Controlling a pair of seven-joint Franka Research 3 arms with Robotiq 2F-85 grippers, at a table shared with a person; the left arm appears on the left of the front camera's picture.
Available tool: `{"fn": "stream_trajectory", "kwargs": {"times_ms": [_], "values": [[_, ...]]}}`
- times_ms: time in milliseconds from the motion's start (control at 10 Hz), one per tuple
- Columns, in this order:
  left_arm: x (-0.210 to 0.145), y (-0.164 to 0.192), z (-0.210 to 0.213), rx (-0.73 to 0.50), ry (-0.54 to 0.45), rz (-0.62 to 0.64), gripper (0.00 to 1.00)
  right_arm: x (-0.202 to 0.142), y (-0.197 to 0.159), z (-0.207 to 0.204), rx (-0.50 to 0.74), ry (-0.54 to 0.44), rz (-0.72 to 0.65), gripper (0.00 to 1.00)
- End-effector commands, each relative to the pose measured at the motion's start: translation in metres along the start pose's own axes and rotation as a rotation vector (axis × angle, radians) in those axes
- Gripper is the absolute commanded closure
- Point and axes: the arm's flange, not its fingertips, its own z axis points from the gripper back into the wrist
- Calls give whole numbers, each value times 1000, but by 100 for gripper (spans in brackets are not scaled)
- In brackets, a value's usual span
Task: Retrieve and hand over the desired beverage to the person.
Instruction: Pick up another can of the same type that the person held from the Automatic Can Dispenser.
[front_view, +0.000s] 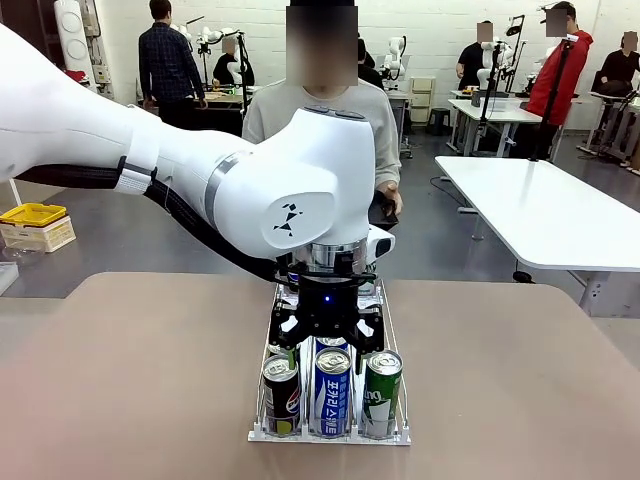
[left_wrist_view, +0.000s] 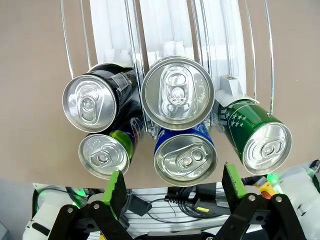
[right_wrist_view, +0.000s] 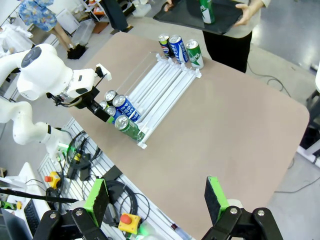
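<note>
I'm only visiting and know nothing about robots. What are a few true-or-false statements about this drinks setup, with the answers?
1. The left gripper hangs open over drink cans in the white wire rack. True.
2. It is clamped around the green aluminium can. False: its jaws stand open and hold nothing.
3. The person in the light grey sweatshirt holds a dark flat tray. True.
4. Cans sit at just one end of the rack. False: three more cans stand at the person's end.
5. The right gripper is shut. False: it is open, holding nothing.
</note>
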Motion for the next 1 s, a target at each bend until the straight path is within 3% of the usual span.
{"fn": "stream_trajectory", "kwargs": {"times_ms": [0, 900], "values": [[1, -8, -8, 20, -8, 50, 0, 1, 0, -1, 26, -15, 14, 0], [4, -11, -12, 5, 13, 114, 0, 1, 0, -1, 26, -15, 14, 0]]}}
